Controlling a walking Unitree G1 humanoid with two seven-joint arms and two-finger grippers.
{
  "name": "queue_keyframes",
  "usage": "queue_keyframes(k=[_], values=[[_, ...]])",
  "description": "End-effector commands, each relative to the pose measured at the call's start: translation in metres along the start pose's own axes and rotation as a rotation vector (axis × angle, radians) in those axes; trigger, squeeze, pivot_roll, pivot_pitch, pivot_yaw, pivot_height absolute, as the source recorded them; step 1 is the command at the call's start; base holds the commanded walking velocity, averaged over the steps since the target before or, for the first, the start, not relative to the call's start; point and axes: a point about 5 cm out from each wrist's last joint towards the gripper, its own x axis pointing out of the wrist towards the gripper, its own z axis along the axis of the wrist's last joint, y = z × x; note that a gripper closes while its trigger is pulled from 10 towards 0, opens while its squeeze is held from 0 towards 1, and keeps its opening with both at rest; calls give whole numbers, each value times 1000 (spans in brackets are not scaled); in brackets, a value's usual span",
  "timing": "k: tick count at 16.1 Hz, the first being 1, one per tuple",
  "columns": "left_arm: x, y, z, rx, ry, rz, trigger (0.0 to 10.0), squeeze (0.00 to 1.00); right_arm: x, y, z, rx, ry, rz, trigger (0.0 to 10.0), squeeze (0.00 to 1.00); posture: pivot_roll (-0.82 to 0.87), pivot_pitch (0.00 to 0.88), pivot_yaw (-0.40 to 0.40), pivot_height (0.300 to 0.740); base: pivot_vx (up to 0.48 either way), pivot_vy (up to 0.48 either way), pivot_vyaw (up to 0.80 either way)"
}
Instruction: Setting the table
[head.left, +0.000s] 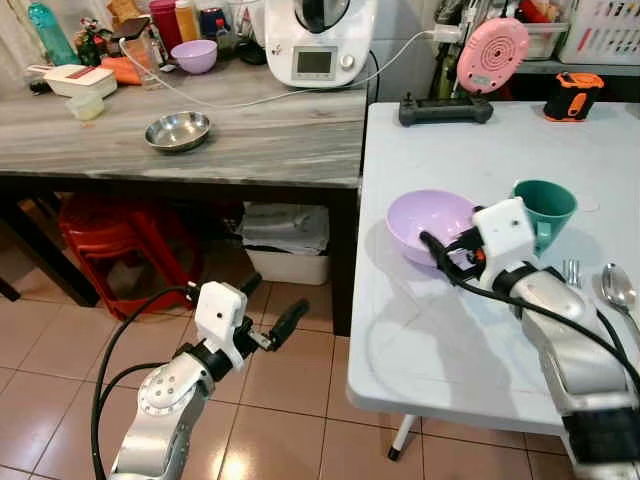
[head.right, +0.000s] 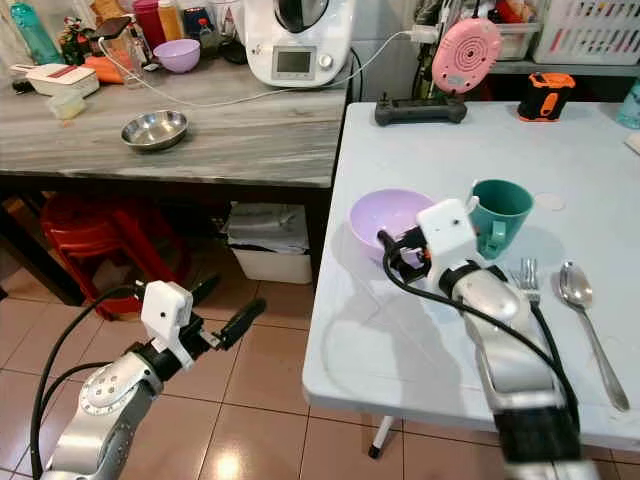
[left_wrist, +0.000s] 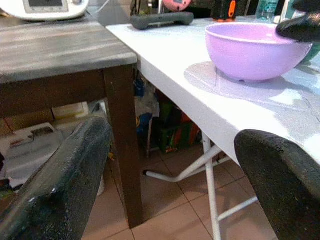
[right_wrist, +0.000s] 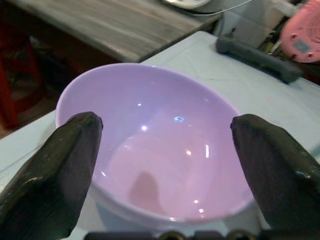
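A lilac bowl (head.left: 428, 222) stands empty near the left edge of the white table (head.left: 420, 330). Just right of it sits a teal cup (head.left: 545, 208), with a fork (head.left: 572, 272) and a spoon (head.left: 620, 290) lying nearer me. My right gripper (head.left: 440, 255) is at the bowl's near rim, open, its fingers (right_wrist: 75, 150) spread on either side of the bowl (right_wrist: 160, 140) and holding nothing. My left gripper (head.left: 272, 300) is held at about table-top height beside the table, open and empty, facing the table's edge (left_wrist: 200, 95).
A grey wooden counter (head.left: 260, 140) at the left carries a steel bowl (head.left: 177, 130), a second purple bowl (head.left: 194, 55) and a white appliance (head.left: 320, 40). Red stools (head.left: 110, 240) and a white bin (head.left: 285, 245) sit under it. A black controller (head.left: 445, 108) lies at the table's far end.
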Motion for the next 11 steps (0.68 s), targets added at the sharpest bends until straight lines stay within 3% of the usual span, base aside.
queue_keyframes(k=[1,7,8,9,10,11], values=[[1,3,5,27,-15,-3,10000,0,6,2,4,-32,-3,55,10000,0,-125,84,72,740,0,0,0],[4,-2,4,20,-22,-15,10000,0,24,5,3,-192,35,186,9843,0,-123,89,72,740,0,0,0],[4,-3,3,19,-22,-18,10000,0,26,5,1,-205,40,196,2706,0,-123,89,72,740,0,0,0],[4,-3,3,19,-21,-19,10000,0,27,6,1,-214,45,212,1020,0,-121,92,71,740,0,0,0],[4,-2,4,22,-22,-16,10000,0,28,10,1,-226,34,244,4235,0,-119,93,73,740,0,0,0],[5,0,5,24,-25,-11,10000,0,29,13,5,-237,8,248,9569,0,-119,93,73,740,0,0,0]])
